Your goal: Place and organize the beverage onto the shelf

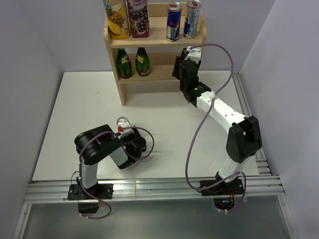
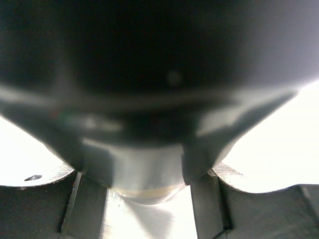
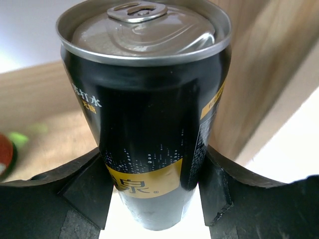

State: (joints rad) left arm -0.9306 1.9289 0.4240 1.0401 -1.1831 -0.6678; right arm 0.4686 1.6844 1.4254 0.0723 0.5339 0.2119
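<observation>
Far forward, right claw (image 3: 152,193) around can (image 3: 149,104)

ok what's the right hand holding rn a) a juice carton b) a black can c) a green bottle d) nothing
b: in the right wrist view the right hand is closed on a black can with a gold band, its fingers pressing both sides, next to the wood of the shelf.

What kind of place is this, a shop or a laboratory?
Likely a robot test cell: plain white walls enclose a white tabletop, two arms are bolted to aluminium rails, and the light wooden stepped shelf holds few drinks.
</observation>
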